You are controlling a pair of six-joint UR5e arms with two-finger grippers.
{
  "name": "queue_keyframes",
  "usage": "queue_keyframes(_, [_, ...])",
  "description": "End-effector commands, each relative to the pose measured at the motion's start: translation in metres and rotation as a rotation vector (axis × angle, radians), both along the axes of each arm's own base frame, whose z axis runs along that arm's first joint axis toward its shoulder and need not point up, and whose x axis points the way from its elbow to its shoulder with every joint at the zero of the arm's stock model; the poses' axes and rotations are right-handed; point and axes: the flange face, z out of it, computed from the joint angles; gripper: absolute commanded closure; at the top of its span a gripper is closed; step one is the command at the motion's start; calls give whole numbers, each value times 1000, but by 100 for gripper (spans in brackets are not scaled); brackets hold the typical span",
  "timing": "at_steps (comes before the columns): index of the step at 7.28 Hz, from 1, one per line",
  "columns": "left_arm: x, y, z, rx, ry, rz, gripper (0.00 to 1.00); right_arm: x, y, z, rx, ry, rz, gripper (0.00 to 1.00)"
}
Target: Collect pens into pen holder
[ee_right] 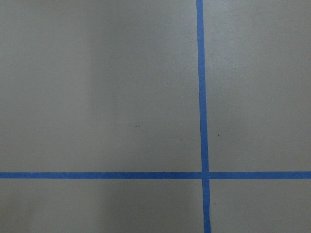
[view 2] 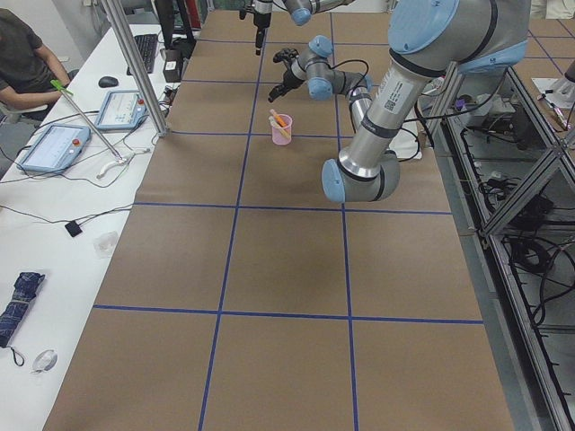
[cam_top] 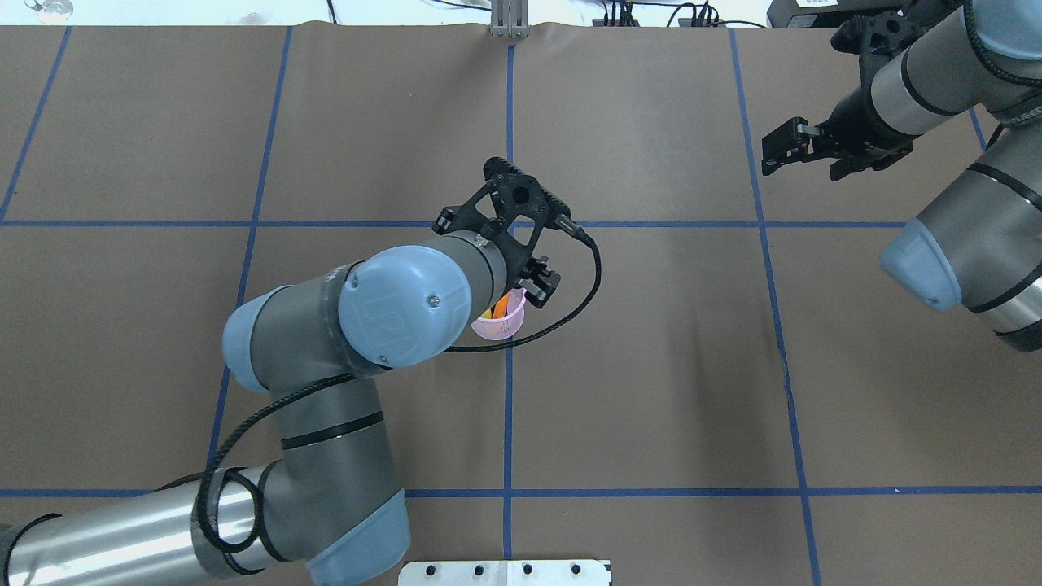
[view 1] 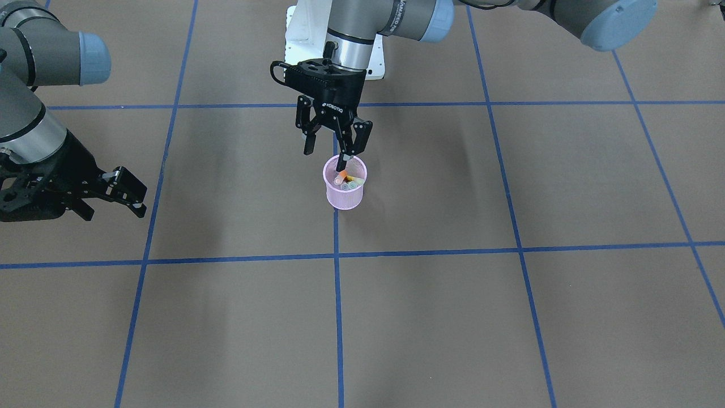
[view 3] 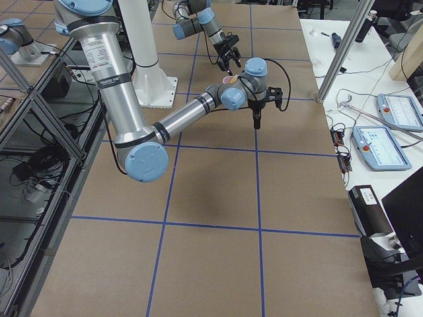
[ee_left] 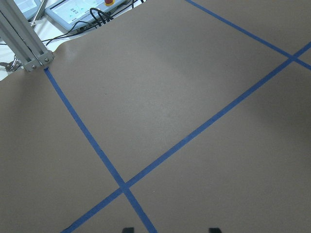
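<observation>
Worktop point(view 1: 510, 328): matt brown paper-like sheet, faintly creased, gridded with smooth blue tape point(view 1: 338, 317). Pen holder point(view 1: 344, 198): pink wire mesh, see-through, with a solid rim. Arm tubes point(cam_top: 326, 423): satin grey metal with glossy pale-blue plastic caps point(cam_top: 404, 307); left gripper point(view 1: 325, 160) and right gripper point(view 1: 113, 211) matt black.

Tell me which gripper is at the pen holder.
The left gripper, open and poised just above the pink pen holder. The right gripper sits far off to the side, over bare table.
</observation>
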Motion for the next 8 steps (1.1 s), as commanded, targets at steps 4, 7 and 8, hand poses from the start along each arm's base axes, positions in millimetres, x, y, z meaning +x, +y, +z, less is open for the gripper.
queue_keyframes(4, [-284,-59,216,-436,-20,63,18,129,-1,91,70,88,-39,0])
queue_keyframes(7, [-413,-71,357,-666,-76,57,16,223,26,159,-57,25,30,0])
queue_keyframes(8, [-426,-80,392,-771,-107,23,7,237,40,193,-122,34,49,0])
